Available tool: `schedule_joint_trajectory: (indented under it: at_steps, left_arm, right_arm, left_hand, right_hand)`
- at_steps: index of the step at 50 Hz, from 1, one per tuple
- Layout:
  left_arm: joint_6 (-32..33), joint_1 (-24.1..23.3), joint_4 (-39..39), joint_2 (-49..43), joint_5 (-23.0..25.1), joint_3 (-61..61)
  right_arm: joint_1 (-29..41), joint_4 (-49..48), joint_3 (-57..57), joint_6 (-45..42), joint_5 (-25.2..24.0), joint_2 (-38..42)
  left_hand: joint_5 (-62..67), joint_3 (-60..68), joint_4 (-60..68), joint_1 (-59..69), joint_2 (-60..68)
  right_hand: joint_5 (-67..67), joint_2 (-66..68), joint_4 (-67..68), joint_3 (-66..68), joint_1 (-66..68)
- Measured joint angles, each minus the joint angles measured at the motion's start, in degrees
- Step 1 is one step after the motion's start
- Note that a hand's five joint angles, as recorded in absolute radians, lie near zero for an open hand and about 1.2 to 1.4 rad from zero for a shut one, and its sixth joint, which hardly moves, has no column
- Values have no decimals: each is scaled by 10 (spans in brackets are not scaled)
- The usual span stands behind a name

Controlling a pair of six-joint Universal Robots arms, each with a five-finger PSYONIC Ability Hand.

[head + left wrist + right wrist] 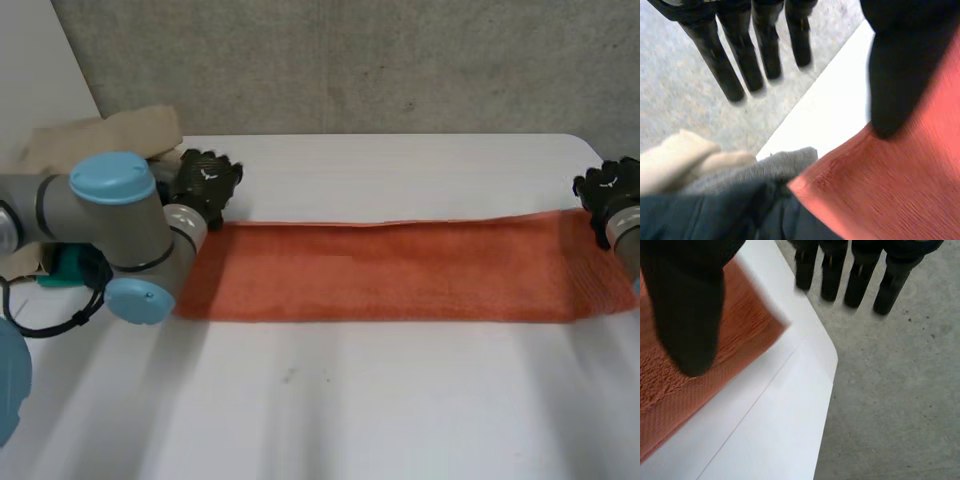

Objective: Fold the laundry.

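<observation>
An orange towel is recorded spread flat across the desk towards its far edge, the left hand posed at the towel's far left corner, the right hand at its far right corner, both extended straight, nothing grasped.

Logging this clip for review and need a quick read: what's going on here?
A two-armed robot is working on an orange towel that lies flat as a long strip across the white table. The left hand is at the towel's far left corner and the right hand at its far right corner. Both have straight fingers and a thumb over the cloth, and neither grips it. More laundry, including a beige cloth, is piled by the left arm.
</observation>
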Motion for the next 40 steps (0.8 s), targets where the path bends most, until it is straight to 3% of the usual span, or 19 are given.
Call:
schedule_joint_trajectory:
  at_steps: [1,2,8,11,15,23,26,27,29,31,37,40]
  left_arm:
    - [0,-3,6,0,0,-1]
    - [0,-8,15,1,0,-5]
    - [-4,-25,38,28,-1,-40]
    - [-6,-26,40,66,-2,-78]
    - [-17,-22,39,126,1,-145]
    - [-74,-18,39,193,11,-237]
    - [-97,-18,39,203,21,-258]
    - [-100,-18,40,204,22,-260]
    - [-109,-18,40,205,27,-266]
    - [-112,-18,40,206,30,-269]
    - [-113,-15,39,220,31,-274]
    - [-112,-10,39,238,32,-283]
  right_arm:
    - [2,-2,-1,1,3,1]
    - [5,-4,-1,5,8,1]
    - [8,2,34,31,13,-36]
    - [-2,27,77,45,-7,-80]
    - [-31,86,147,54,-71,-135]
    - [-94,119,230,49,-150,-160]
    - [-110,86,245,46,-157,-147]
    - [-111,79,246,45,-156,-143]
    - [-116,50,245,41,-151,-126]
    - [-121,31,237,33,-132,-110]
    - [-156,12,209,-20,-32,-93]
    - [-188,6,200,-73,-6,-105]
  left_hand:
    - [0,0,0,0,0]
    - [-90,-84,-93,-69,-86]
    - [-112,-114,-123,-75,-113]
    - [-112,-114,-123,-75,-113]
    - [-112,-114,-123,-75,-113]
    - [-112,-114,-123,-75,-113]
    - [-112,-114,-123,-75,-113]
    - [-112,-114,-123,-75,-113]
    - [-112,-114,-123,-75,-113]
    - [-112,-114,-123,-75,-113]
    - [-112,-114,-123,-75,-113]
    - [-112,-114,-123,-75,-113]
  right_hand:
    - [-40,-35,-39,-39,-36]
    - [-61,-56,-63,-63,-55]
    - [-64,-60,-74,-71,-56]
    - [-64,-60,-74,-71,-56]
    - [-64,-60,-74,-71,-56]
    - [-55,-58,-64,-63,-53]
    - [77,79,68,70,79]
    - [119,122,111,112,133]
    - [339,355,333,337,353]
    - [456,481,458,460,453]
    - [468,490,488,484,453]
    - [471,490,488,484,453]
